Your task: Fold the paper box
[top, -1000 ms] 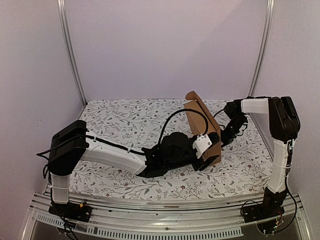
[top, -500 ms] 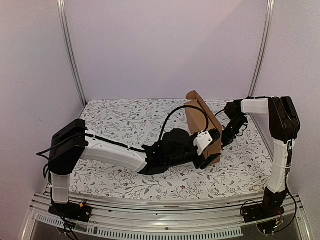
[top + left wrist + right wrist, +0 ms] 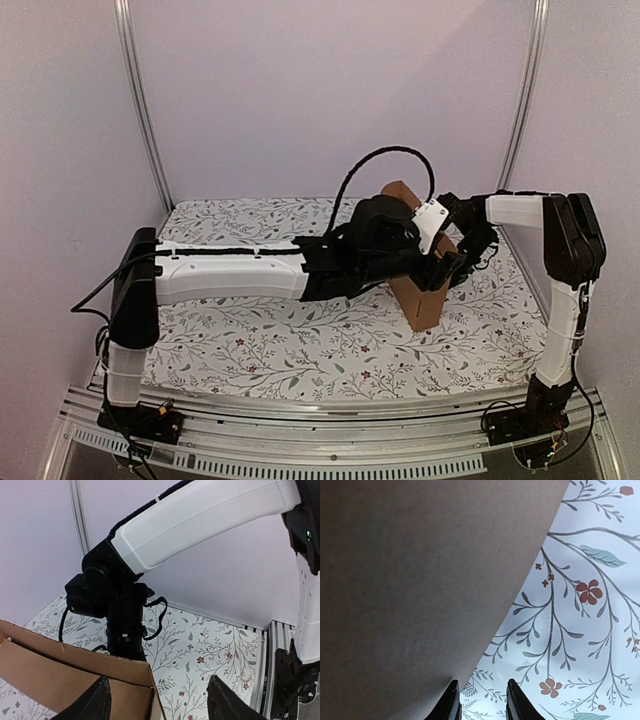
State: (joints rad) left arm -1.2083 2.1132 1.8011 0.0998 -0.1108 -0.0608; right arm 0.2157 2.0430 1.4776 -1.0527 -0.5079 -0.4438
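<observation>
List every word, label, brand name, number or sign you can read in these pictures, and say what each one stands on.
There are none to read. The paper box is plain brown cardboard, the tablecloth carries only a flower pattern, and the left arm and right arm show no legible marking.

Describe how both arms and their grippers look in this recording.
The left arm and right arm share one design: smooth white shells on the long links, with black joints and black bases. A black cable arches in a loop near the left wrist. The left gripper and right gripper have plain black tapered fingers. A small green light glows on the right arm.
</observation>
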